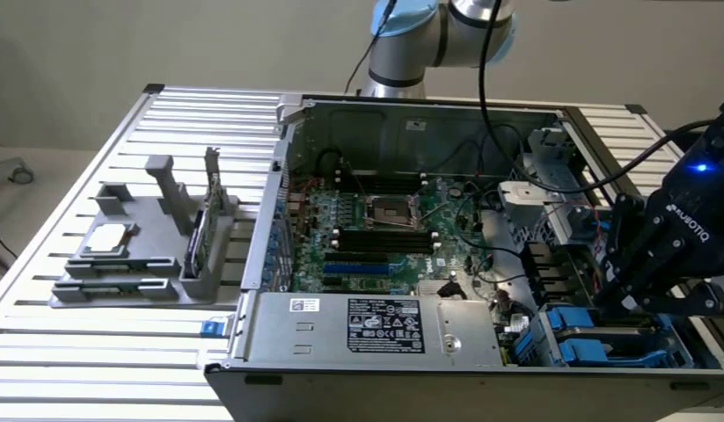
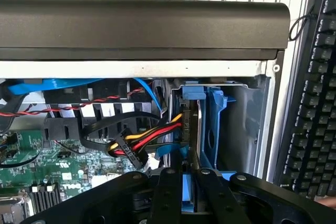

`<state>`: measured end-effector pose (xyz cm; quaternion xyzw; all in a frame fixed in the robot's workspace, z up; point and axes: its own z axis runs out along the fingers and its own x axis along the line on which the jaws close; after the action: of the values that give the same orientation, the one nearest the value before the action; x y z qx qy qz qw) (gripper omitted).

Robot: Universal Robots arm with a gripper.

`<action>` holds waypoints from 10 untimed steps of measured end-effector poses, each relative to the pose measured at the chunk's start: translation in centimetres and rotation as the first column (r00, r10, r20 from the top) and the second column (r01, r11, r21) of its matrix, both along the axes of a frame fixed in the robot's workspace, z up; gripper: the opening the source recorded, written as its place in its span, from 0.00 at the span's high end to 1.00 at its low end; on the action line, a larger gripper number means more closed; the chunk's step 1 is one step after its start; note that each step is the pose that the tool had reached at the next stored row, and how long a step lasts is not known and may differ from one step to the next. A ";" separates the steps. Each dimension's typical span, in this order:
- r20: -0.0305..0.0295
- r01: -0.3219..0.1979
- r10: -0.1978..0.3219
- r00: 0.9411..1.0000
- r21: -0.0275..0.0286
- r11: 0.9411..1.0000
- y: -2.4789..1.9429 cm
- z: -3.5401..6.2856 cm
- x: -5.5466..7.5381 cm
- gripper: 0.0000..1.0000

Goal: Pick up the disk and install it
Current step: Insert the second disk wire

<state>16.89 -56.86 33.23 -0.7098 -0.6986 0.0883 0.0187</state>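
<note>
Pinching the disk (image 2: 188, 187) in my hand (image 2: 188, 195), lowered into the case's (image 1: 338, 360) drive bay; not seated yet, I judge.

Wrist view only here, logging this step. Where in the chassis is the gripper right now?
Observer: The gripper is down in the drive-bay corner of the open case, at the exterior view's right, just above the blue carriers sitting there.
Operator: What's on the parts fixture?
Observer: The grey fixture, on the slatted table at the exterior view's left, holds the processor chip and the green card standing on edge.
</note>
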 end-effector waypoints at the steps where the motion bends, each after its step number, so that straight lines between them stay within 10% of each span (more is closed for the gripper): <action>1: 0.000 0.000 0.000 1.000 0.000 1.000 -0.02 -0.01 0.0 0.84; 10: -0.007 0.000 0.000 1.000 0.000 1.000 -0.03 0.56 -0.1 0.75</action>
<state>16.79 -56.89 33.78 -0.7094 -0.6986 0.0908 0.0213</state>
